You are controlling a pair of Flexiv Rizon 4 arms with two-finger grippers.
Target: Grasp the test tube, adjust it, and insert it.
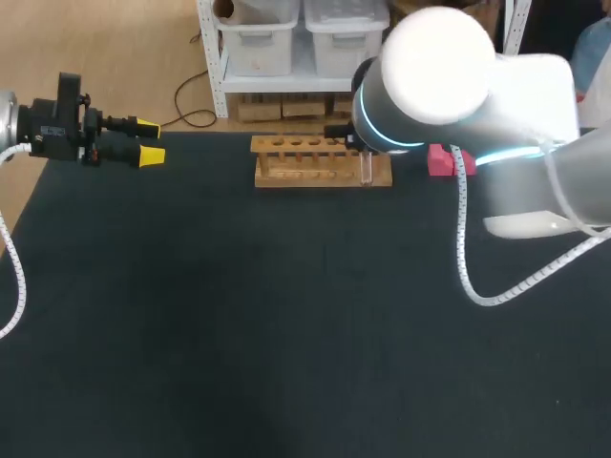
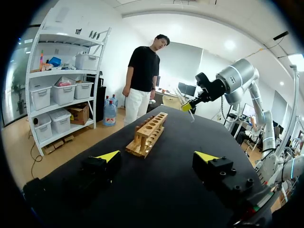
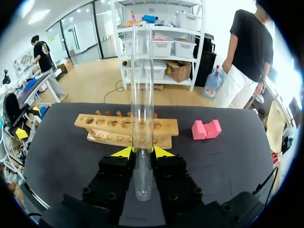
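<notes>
Test tube stands roughly upright, pinched by right fingers near the wooden rack; left fingers spread empty.

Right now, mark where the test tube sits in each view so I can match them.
Head view: test tube at the right end of the wooden rack, below the right arm.
Left wrist view: test tube in the right claw, past the rack's far end.
Right wrist view: test tube upright between the claw's fingers, rack behind.
Shared landmark: the wooden rack.
</notes>
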